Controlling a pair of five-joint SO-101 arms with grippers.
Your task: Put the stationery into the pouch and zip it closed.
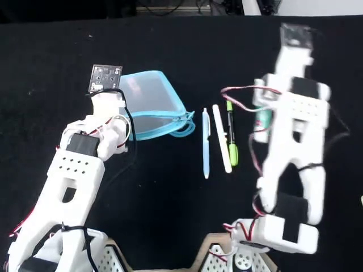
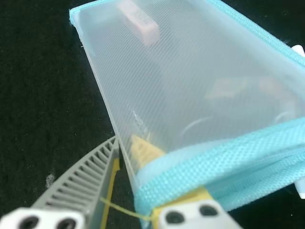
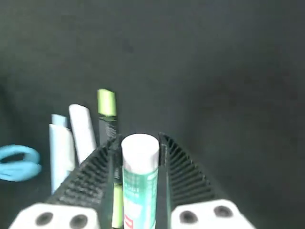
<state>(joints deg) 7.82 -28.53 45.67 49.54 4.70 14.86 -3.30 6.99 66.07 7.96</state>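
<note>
A see-through pouch (image 1: 148, 96) with a light blue zipper band (image 2: 214, 167) lies at the back left, its mouth toward the front. My left gripper (image 1: 120, 127) is shut on the pouch's (image 2: 190, 86) side edge, one finger outside and one behind the mesh. A pinkish eraser (image 2: 138, 19) rests inside. A blue pen (image 1: 206, 144), a white pen (image 1: 222, 139) and a green highlighter (image 1: 231, 136) lie side by side at mid-table. My right gripper (image 3: 138, 143) is shut on a green-and-white glue stick (image 3: 139, 176), held just right of the highlighter (image 3: 106, 102).
The table top (image 1: 170, 192) is black cloth. The pouch's blue pull loop (image 3: 16, 162) lies next to the blue pen (image 3: 58, 143). Both arm bases (image 1: 227, 258) stand at the front edge. Open cloth lies in front of the pens.
</note>
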